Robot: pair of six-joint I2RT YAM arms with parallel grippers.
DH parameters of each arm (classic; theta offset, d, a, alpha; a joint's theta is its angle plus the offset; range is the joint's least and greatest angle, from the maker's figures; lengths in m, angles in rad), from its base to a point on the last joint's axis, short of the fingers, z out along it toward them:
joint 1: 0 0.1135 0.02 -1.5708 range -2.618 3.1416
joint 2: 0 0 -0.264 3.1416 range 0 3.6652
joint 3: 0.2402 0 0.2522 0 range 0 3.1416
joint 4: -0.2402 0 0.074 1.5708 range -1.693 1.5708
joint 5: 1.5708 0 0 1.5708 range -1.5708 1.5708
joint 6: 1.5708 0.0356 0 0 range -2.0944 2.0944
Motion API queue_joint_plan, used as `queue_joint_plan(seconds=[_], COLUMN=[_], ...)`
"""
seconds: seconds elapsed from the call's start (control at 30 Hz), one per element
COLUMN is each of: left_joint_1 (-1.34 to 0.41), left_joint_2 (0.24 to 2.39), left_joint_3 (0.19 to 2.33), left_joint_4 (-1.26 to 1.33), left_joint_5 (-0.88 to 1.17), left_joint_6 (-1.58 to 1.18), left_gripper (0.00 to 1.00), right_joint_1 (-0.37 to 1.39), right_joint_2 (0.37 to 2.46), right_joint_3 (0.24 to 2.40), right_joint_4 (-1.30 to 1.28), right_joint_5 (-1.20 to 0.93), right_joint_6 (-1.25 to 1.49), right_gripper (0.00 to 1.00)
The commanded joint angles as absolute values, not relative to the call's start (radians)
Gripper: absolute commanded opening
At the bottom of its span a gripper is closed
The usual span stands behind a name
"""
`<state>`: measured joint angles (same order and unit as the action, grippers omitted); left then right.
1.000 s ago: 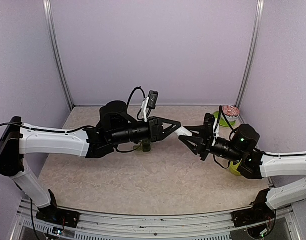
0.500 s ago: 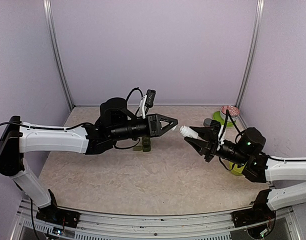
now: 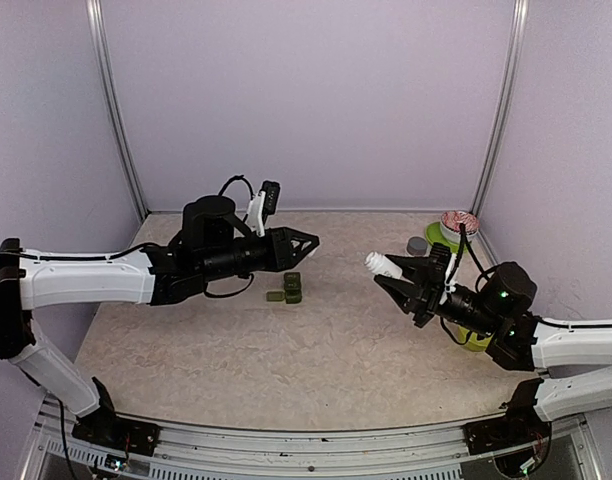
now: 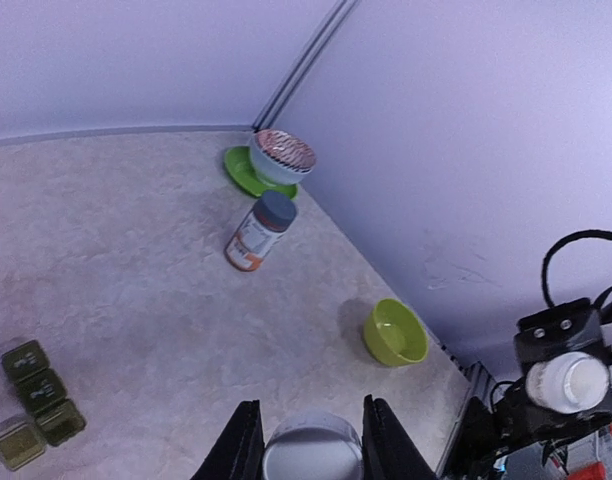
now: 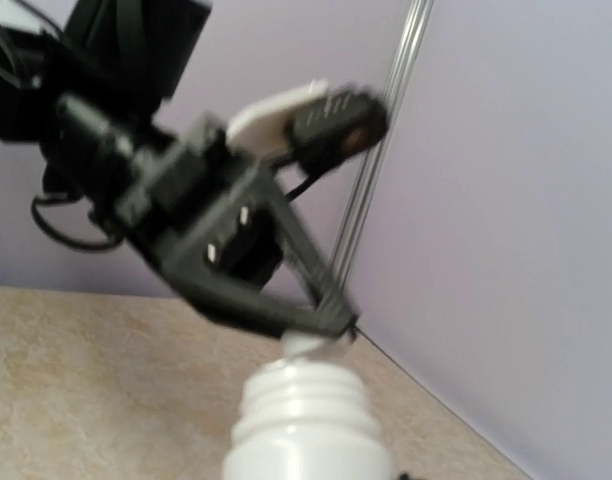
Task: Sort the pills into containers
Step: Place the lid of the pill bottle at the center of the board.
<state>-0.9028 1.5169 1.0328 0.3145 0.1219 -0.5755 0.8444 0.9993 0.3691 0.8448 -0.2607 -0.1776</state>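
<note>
My left gripper (image 3: 308, 243) is shut on a white bottle cap (image 4: 311, 452), held in the air left of centre. My right gripper (image 3: 401, 276) is shut on a white pill bottle (image 3: 379, 264), whose bare threaded neck (image 5: 304, 405) points at the left gripper (image 5: 321, 318). A clear gap separates the two grippers. A green pill organiser (image 3: 286, 290) with several compartments lies on the table below the left gripper, its compartments (image 4: 34, 404) also showing in the left wrist view. No pills are in view.
A grey-capped bottle (image 3: 418, 245) stands at the back right (image 4: 261, 230). Behind it a patterned bowl (image 3: 459, 221) sits on a green plate (image 4: 244, 175). A lime green bowl (image 4: 396, 333) rests by the right arm (image 3: 473, 341). Walls enclose the table.
The grippers were together at the bottle top; the left one has pulled back to the left with the cap, and the right one has drawn slightly right with the uncapped bottle.
</note>
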Motion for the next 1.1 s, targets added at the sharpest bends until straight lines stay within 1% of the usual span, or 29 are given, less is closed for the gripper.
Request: queue_joint_plan(seconds=[0.0, 0.3, 0.5, 0.93, 1.07], left_joint_1=[-0.864, -0.755, -0.687, -0.613, -0.613], left_joint_2=[1.469, 1.447, 1.506, 1.707, 1.747], left_joint_3=[0.954, 0.807, 0.756, 0.767, 0.791], left_joint_4=[0.212, 0.169, 0.173, 0.216, 0.207], left_joint_5=[0.004, -0.089, -0.137, -0.217, -0.241], left_joint_6=[-0.497, -0.460, -0.425, -0.373, -0.347], left_gripper=[0.25, 0.25, 0.25, 0.26, 0.28], right_joint_1=[0.844, 0.844, 0.845, 0.844, 0.844], right_joint_2=[0.997, 1.007, 1.005, 0.998, 1.002], right_joint_3=[0.353, 0.357, 0.352, 0.337, 0.337], right_joint_4=[0.936, 0.934, 0.931, 0.930, 0.926], right_joint_5=[-0.268, -0.291, -0.302, -0.317, -0.317], right_joint_6=[-0.133, -0.114, -0.105, -0.085, -0.086], right_gripper=[0.13, 0.13, 0.13, 0.13, 0.13])
